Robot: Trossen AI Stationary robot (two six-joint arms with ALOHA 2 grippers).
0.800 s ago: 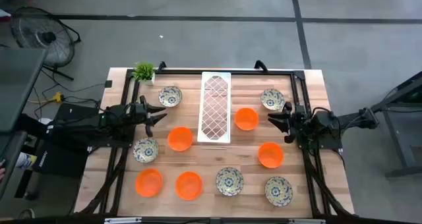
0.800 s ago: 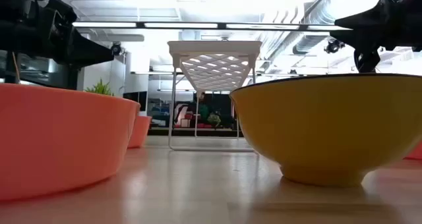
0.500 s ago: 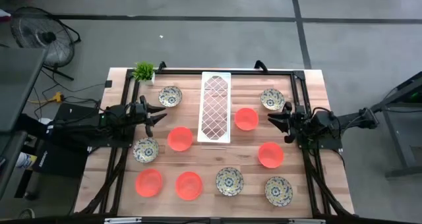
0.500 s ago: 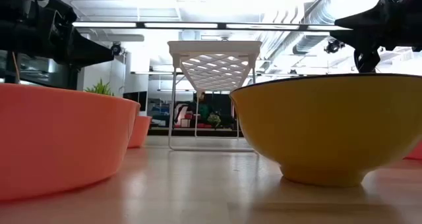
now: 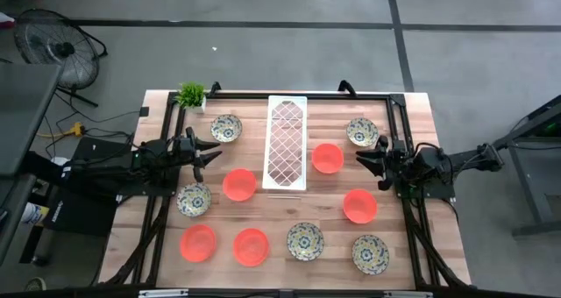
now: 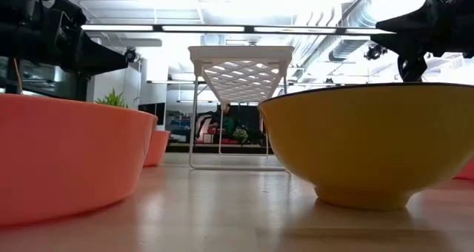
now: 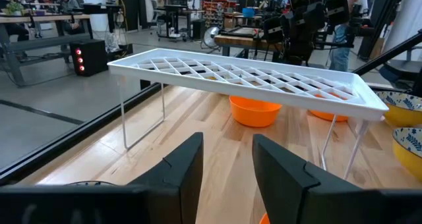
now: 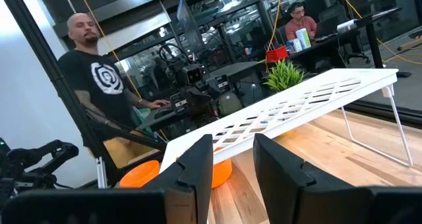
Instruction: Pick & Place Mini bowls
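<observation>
Nothing moved since earlier: left hand and right hand hover, fingers apart, empty. Bowls scattered on bench. No pick started; next, reach for nearest bowl.

Even overhead light; the wooden table is evenly lit and shadows under the white rack are faint. In the low view, ceiling light strips blow out to glare, and the near orange bowl and yellow-looking bowl are soft, out of focus. In both wrist views the nearest fingers blur.
</observation>
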